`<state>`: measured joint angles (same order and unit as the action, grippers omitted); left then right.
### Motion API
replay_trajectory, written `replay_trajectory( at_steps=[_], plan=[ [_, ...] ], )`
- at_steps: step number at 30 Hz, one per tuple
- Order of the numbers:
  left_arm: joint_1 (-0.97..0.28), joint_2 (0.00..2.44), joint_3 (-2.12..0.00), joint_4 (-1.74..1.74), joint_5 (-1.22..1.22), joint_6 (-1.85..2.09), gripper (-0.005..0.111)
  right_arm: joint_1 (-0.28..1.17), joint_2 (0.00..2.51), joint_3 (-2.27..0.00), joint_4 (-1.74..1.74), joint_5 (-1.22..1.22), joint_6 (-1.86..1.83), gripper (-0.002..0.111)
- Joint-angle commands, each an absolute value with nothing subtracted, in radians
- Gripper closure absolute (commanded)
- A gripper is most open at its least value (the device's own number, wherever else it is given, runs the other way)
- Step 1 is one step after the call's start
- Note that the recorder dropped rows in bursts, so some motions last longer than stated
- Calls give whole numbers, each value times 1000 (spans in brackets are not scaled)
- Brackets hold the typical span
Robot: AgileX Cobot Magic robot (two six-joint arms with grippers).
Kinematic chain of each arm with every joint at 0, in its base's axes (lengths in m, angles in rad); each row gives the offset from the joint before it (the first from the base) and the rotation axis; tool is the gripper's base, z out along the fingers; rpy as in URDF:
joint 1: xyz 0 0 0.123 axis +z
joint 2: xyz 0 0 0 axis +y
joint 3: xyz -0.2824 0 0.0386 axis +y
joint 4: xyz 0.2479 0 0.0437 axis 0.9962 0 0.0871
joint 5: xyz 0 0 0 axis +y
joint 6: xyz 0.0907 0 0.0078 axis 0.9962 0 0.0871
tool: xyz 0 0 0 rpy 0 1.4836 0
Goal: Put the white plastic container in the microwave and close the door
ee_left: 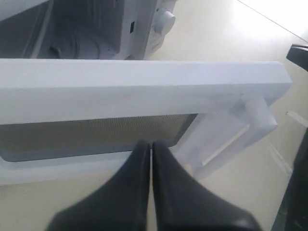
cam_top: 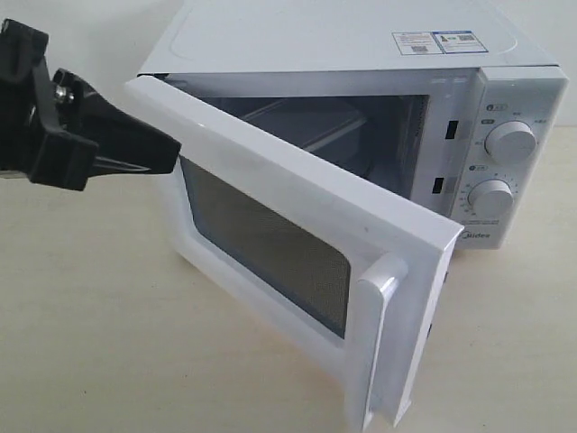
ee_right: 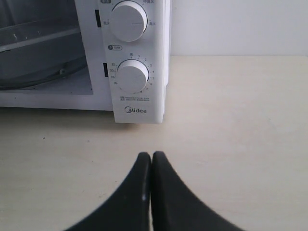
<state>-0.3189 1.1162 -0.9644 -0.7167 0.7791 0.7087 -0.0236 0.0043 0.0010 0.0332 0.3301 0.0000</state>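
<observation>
Housing: large white boxy microwave (cam_top: pixel 343 36) on beige tabletop (cam_top: pixel 81 334). Contents: translucent-white rectangular plastic container (cam_top: pixel 315 122), which we see dimly inside the cavity. Closure: white door with dark mesh window (cam_top: pixel 261 236), half open. Arms: left gripper (cam_top: pixel 168 155), jaws pressed together, tips at the door's outer face, hinge side, contact unconfirmed; right gripper (ee_right: pixel 151 155), jaws together, empty, above the tabletop before the round white dials (ee_right: pixel 132 76). We judge the door stiff, light-swinging and slippery; push nearer the vertical white bar handle (cam_top: pixel 383 334).

bright even light, soft shadow under the microwave (ee_right: pixel 139 98).
</observation>
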Motion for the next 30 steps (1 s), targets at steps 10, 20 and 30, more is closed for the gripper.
replay_trajectory(
  at_steps=[10, 20, 30],
  plan=[
    [-324, 1180, -971, -736, 657, 734, 103, -30, 0, 0, 32, 326, 0, 108],
    [-324, 1387, -999, -999, 620, 973, 103, -30, 0, 0, 32, 233, 0, 108],
    [-324, 1566, -1165, -1043, 657, 1010, 103, -30, 0, 0, 32, 185, 0, 108]
  ],
)
